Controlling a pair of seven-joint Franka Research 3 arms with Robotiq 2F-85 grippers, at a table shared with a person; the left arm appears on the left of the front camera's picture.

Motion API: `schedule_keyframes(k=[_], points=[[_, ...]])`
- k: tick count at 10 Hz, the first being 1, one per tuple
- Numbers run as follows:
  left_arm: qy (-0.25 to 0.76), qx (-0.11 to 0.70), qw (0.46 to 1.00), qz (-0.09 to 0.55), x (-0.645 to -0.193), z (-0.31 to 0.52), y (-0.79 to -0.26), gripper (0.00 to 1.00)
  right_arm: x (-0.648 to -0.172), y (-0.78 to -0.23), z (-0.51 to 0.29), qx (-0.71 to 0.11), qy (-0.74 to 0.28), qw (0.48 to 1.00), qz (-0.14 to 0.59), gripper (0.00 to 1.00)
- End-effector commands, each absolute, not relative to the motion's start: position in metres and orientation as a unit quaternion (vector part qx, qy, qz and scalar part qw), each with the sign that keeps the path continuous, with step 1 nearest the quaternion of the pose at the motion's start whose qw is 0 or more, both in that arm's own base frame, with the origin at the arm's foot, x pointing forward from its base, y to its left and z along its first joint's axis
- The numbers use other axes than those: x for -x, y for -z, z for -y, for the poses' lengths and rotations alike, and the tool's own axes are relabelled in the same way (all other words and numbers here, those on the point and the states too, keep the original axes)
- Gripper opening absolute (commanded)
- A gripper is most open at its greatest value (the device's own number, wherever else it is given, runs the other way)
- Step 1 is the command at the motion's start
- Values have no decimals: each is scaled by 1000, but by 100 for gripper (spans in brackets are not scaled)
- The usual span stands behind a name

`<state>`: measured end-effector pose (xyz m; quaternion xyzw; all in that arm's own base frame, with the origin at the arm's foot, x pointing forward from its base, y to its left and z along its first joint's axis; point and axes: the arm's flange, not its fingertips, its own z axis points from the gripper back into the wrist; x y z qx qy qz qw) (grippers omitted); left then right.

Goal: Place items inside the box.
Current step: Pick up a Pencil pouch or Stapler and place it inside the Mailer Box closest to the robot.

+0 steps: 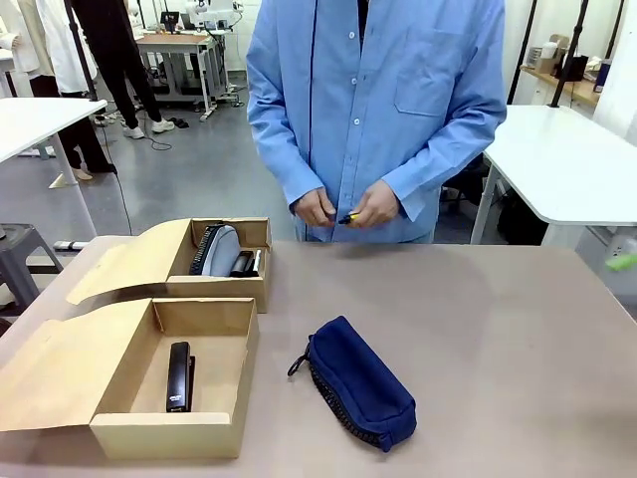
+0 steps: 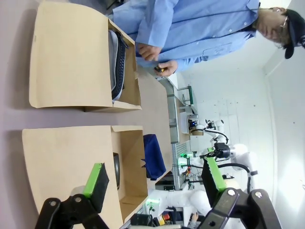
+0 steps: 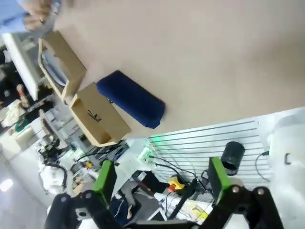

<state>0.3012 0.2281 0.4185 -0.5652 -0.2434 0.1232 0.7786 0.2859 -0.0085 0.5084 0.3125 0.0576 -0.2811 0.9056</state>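
Navy blue pouch (image 1: 358, 383) lies on the table (image 1: 498, 329) just right of the near cardboard box (image 1: 169, 438), not touching it. Inside that box a black stapler (image 1: 179, 376) rests flat near the left wall. Behind the box stands a second box (image 1: 224, 291). Farther beyond, the person's hands (image 1: 376, 206) hold a yellow-and-black utility knife (image 1: 348, 216). The left gripper (image 2: 153, 179), off to the left of the near box, has its fingers spread and empty, and so does the right gripper (image 3: 160, 175)

The pouch (image 1: 360, 394) is navy blue; the stapler (image 1: 179, 376) is black. The near box (image 1: 214, 433) and far box (image 1: 219, 291) are tan, the counter (image 1: 478, 319) grey-brown, the shirt (image 1: 378, 100) light blue.
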Motion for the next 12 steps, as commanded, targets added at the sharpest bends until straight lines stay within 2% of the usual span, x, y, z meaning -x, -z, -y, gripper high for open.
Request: schedule_keyframes(k=[1, 5, 7, 9, 10, 12], points=[[-116, 571, 772, 254, -301, -228, -419, 100, -322, -545, -98, -226, 261, 936, -67, 100], [-116, 571, 772, 254, -301, -228, -419, 100, -340, -519, -277, -90, 132, 984, -83, 100], [-116, 571, 772, 254, -301, -228, -419, 100, -331, -484, -336, -43, 124, 990, -44, 100], [-116, 571, 772, 254, -301, -228, -419, 100, -325, -465, -349, -44, 93, 994, -25, 100], [-116, 571, 772, 254, -301, -228, -419, 100, -319, -472, -340, -54, 94, 993, -57, 100], [-116, 571, 772, 254, -301, -228, -419, 100, -318, -460, -351, -46, 81, 995, -47, 100]])
